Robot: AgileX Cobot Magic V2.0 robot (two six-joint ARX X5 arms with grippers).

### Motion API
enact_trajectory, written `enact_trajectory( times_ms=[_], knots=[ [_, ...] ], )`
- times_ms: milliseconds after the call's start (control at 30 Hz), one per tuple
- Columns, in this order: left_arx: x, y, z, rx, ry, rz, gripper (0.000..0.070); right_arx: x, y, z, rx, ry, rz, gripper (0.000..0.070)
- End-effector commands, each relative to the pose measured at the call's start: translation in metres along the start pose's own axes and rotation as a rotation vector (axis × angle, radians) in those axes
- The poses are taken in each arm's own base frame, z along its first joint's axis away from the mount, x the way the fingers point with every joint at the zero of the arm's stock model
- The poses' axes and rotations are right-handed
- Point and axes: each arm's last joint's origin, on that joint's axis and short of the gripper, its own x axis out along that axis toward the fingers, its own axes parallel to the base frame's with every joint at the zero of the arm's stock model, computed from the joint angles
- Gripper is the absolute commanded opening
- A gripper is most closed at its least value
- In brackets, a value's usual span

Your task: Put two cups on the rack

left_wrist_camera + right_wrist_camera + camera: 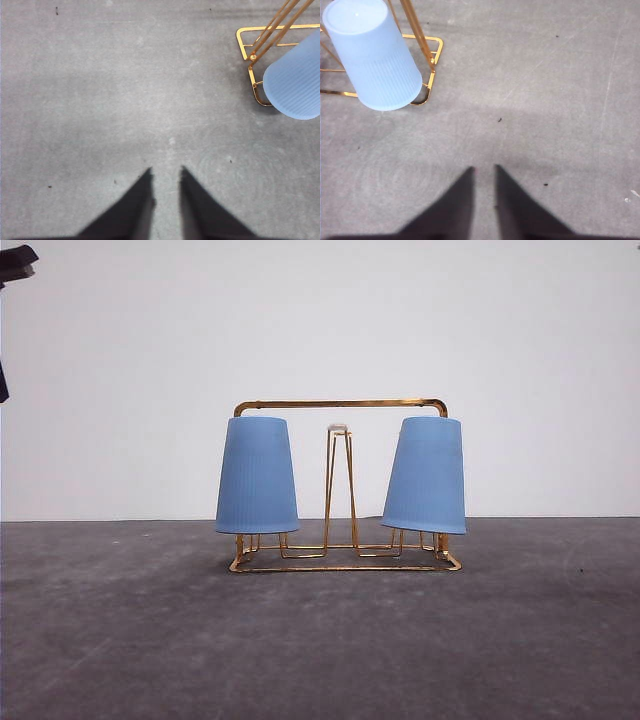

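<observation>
Grey table point(320, 640), white wall behind — gold rack point(340, 405) mid-table, both blue cups point(257, 476) upside down on its end prongs, right cup point(425, 476) tilted. Left gripper point(166, 175) and right gripper point(484, 172) hover over bare table, fingers slightly apart, holding nothing.
</observation>
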Motion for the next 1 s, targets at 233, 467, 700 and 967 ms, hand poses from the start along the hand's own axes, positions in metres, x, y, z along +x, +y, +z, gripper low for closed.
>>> enact_trajectory(
  times_ms=[233, 467, 700, 967],
  knots=[
    [0.000, 0.000, 0.003, -0.009, -0.016, -0.005, 0.0022, 0.001, 0.000, 0.004, 0.026, -0.030, 0.002, 0.0015],
    [0.000, -0.001, 0.003, -0.007, -0.015, -0.013, 0.0022, 0.001, 0.001, 0.009, 0.020, -0.084, 0.006, 0.0015],
    [-0.014, 0.006, -0.017, -0.003, -0.100, 0.050, 0.0023, 0.000, 0.001, 0.013, 0.016, -0.126, 0.008, 0.0015],
    [-0.003, 0.020, -0.107, -0.148, -0.325, 0.095, 0.0023, 0.000, 0.001, 0.016, 0.013, -0.158, 0.011, 0.0015]
  ],
)
